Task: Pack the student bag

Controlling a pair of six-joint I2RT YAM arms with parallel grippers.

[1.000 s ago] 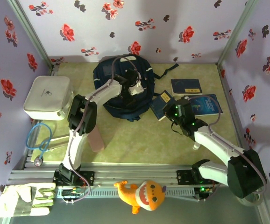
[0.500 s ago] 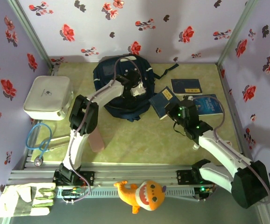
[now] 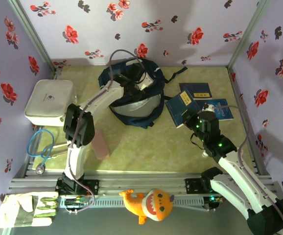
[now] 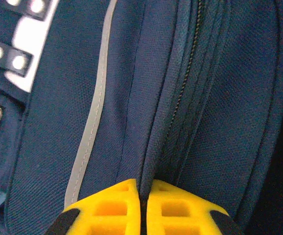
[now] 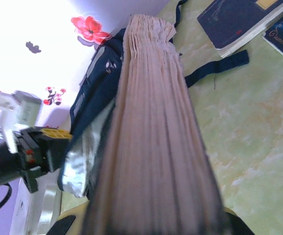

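Toward twelve o'clock, your left gripper (image 4: 142, 196) has just pinched shut on the student bag (image 3: 108, 78) beside its zipper (image 4: 188, 88) and lifted, baring pale lining (image 3: 131, 111) (mouth open now). At three o'clock of it, your right gripper (image 3: 194, 119) clamps a blue book (image 3: 182, 106), ready to load.

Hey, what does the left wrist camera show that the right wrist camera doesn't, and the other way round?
Left wrist: close detail of the zipper and grey stripe on the student bag, with yellow fingertips pinched shut on a fold of its navy fabric. Right wrist: a thick book held edge-on, the bag's silvery lining, and two navy books lying on the table. Both: the student bag and the left gripper holding it.
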